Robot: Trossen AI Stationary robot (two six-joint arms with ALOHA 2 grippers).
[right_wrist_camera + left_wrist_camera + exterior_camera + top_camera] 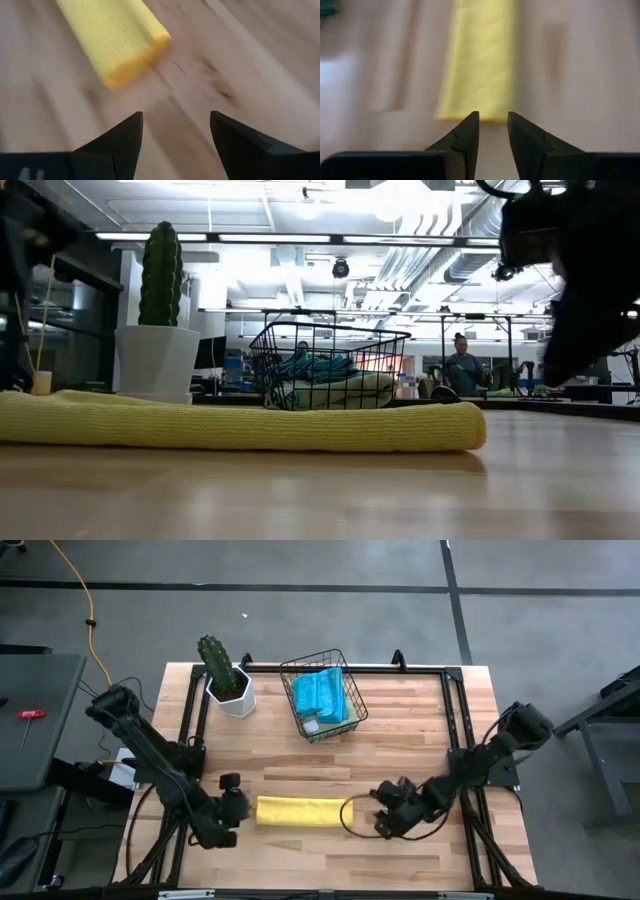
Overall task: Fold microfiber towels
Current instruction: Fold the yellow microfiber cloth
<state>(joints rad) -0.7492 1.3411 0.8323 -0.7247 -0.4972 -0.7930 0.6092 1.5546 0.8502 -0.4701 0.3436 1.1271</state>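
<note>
While both grippers (238, 808) (362, 812) gape empty, yellow towel (298, 811) between, wire basket (322, 698) and cactus (222, 668) well behind

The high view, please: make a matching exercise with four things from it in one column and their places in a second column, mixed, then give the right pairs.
Things:
1. yellow towel
2. teal towels
3. cactus pot
4. right pincer

Places:
A. inside the black wire basket
B. at the table's far left corner area
C. folded long, flat between both pincers
D. just off the yellow towel's right end, open

Pairs: 1-C, 2-A, 3-B, 4-D
</note>
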